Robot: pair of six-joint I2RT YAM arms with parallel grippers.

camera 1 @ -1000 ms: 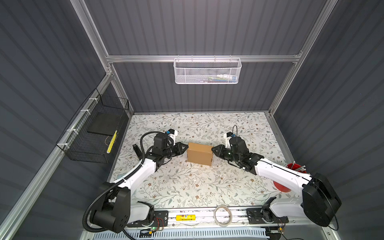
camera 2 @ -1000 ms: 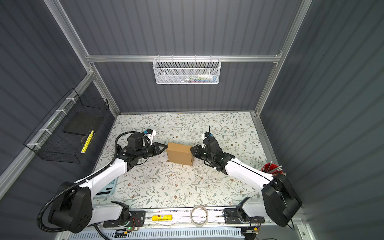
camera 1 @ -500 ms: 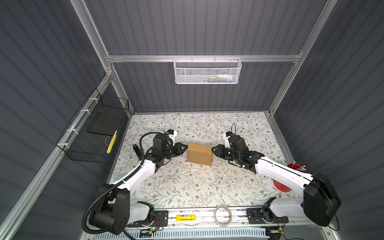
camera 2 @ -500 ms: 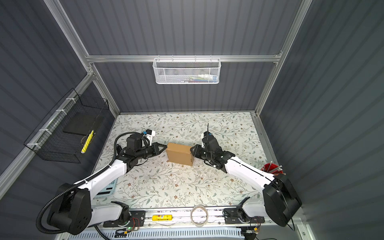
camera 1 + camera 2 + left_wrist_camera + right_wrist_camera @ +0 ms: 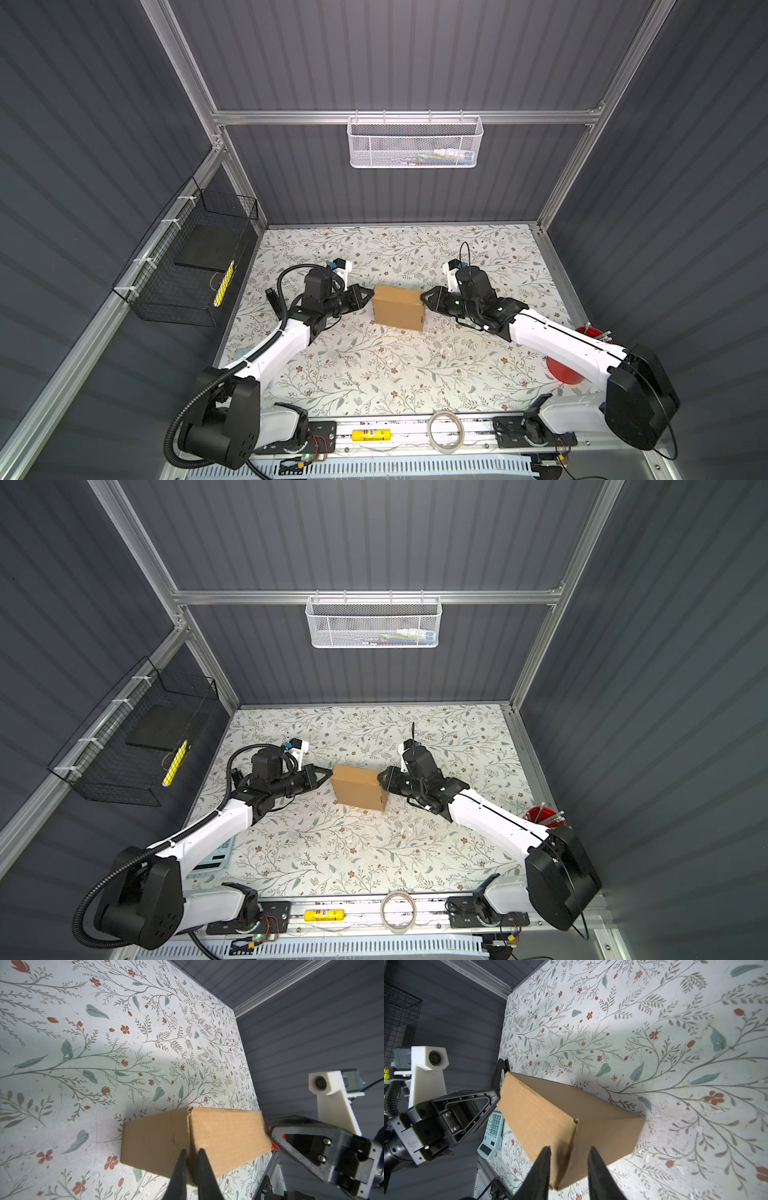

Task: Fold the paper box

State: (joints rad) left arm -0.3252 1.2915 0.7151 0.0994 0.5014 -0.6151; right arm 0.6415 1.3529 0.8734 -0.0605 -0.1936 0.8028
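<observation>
On the floral table [image 5: 374,374], the box [image 5: 398,306] rests on its base near the centre, well clear of every wall. It reads as a closed brown block in both top views. I see no flap standing loose, so I judge folding to be at or near its last step.

Both arms reach inward and meet the box at opposite ends. I read this as bracing: force from one side is answered by the other, so the light carton cannot skate over the smooth surface.

Left gripper [image 5: 192,1153]: jaws drawn almost together, tips set against the box's end corner. Whether a wall of cardboard sits in the thin gap I cannot tell. A narrow tip suits pushing on a seam.

Right gripper [image 5: 570,1148]: jaws partly parted, straddling the corner edge at its end of the box. Its fingers [image 5: 544,1167] flank that edge without visibly clamping it. I take this as a loose guide, not a pinch.

Calculator [image 5: 492,1132]: lies flat at the table's left edge, beside the left arm, clear of the work.
</observation>
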